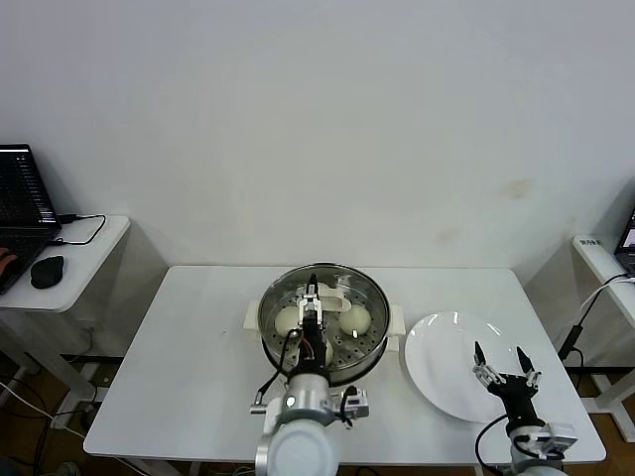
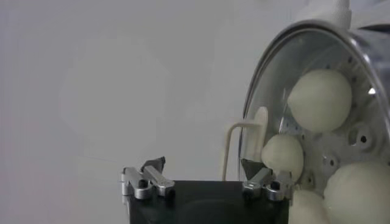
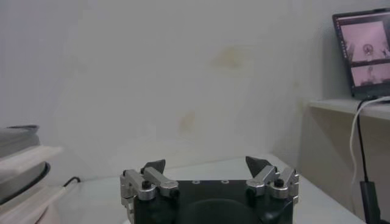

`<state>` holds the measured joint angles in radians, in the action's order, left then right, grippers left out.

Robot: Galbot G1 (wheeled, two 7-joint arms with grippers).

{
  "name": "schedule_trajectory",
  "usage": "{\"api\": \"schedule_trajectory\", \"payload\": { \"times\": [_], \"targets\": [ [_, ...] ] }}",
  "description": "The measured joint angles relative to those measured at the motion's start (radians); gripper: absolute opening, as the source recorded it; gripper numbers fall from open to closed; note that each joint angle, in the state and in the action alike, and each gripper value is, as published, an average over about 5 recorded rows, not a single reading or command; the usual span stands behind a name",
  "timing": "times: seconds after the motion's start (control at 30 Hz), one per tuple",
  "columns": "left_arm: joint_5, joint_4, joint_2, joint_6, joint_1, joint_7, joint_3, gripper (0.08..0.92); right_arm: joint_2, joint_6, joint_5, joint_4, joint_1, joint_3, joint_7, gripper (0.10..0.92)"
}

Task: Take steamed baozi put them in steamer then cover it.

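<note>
Left tool [image 1: 314, 303] stands wide over the covered steamer [image 1: 323, 322], its tips straddling the lid handle [image 2: 244, 143]; lifting carelessly could snag and shift the cover [image 2: 274, 85]. Right tool [image 1: 504, 369] wide, idle over the plate [image 1: 446, 347].

Cream baozi [image 1: 355, 318] inside lidded steel steamer [image 1: 369, 294]

This looks like a lab or test room. A bare white wall [image 1: 327, 119] backs a plain white desk [image 1: 198, 347]. Side tables carry a laptop [image 1: 20, 203], a mouse [image 1: 47, 271] and trailing cables [image 1: 30, 397].

White table [image 1: 198, 377]: steamer [image 1: 369, 365], plate [image 1: 446, 382].
</note>
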<state>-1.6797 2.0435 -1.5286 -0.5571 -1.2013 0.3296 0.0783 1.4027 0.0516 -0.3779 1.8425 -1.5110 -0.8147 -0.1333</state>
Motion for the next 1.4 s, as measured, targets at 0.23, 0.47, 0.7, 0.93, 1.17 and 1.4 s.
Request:
{"api": "schedule_trajectory", "payload": {
  "times": [0.23, 0.47, 0.7, 0.93, 1.17, 1.4],
  "targets": [
    [0.146, 0.116, 0.049, 0.041, -0.048, -0.068, -0.066, 0.823, -0.024, -0.02, 0.002, 0.036, -0.029, 0.026, 0.018, 0.823],
    [0.535, 0.185, 0.123, 0.15, -0.118, -0.204, -0.238, 0.823, -0.061, -0.025, 0.008, 0.069, -0.068, 0.069, 0.036, 0.822],
    [0.945, 0.169, 0.16, 0.336, -0.23, -0.289, -0.44, 0.823, -0.094, -0.021, 0.016, 0.074, -0.089, 0.107, 0.054, 0.823],
    [1.279, 0.119, 0.159, 0.458, -0.348, -0.317, -0.569, 0.823, -0.132, -0.01, 0.024, 0.075, -0.106, 0.135, 0.066, 0.823],
    [1.451, 0.068, 0.137, 0.497, -0.447, -0.313, -0.621, 0.823, -0.155, -0.043, 0.034, 0.091, -0.115, 0.161, 0.074, 0.823],
    [1.519, 0.052, 0.112, 0.5, -0.52, -0.314, -0.634, 0.823, -0.166, -0.072, 0.037, 0.109, -0.126, 0.166, 0.085, 0.822]
  ]
}}
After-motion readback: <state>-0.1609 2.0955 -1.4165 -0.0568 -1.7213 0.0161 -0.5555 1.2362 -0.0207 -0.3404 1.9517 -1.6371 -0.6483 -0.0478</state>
